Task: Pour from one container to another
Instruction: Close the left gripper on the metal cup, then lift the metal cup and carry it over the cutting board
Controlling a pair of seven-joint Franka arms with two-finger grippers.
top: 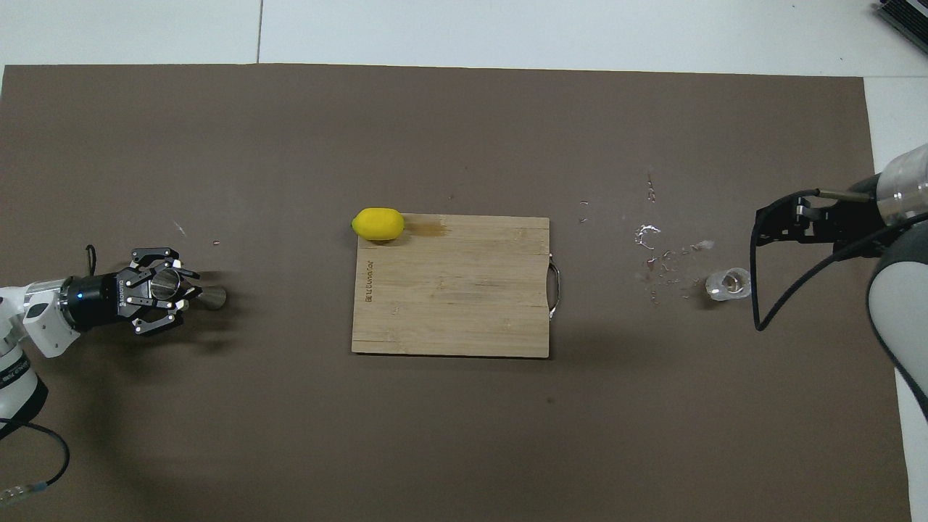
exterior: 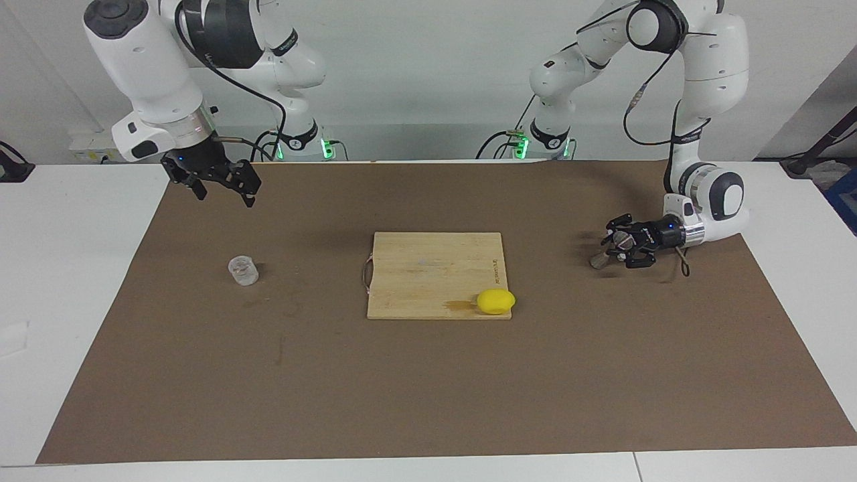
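The clear glass cup point(exterior: 243, 270) point(top: 728, 283) stands on the brown mat toward the right arm's end of the table. My right gripper point(exterior: 225, 195) point(top: 770, 225) hangs open in the air beside it, holding nothing. The silvery hourglass jigger point(exterior: 599, 258) point(top: 212, 296) is at the left arm's end of the mat. My left gripper point(exterior: 621, 242) point(top: 172, 286) reaches in level and is shut on the jigger's upper cone. The lower cone sticks out past the fingers.
A wooden cutting board point(exterior: 428, 268) point(top: 449, 290) lies mid-table with a yellow lemon point(exterior: 496, 301) point(top: 378, 223) at its corner farthest from the robots. Spilled droplets point(top: 652, 246) glisten on the mat between the board and the glass cup.
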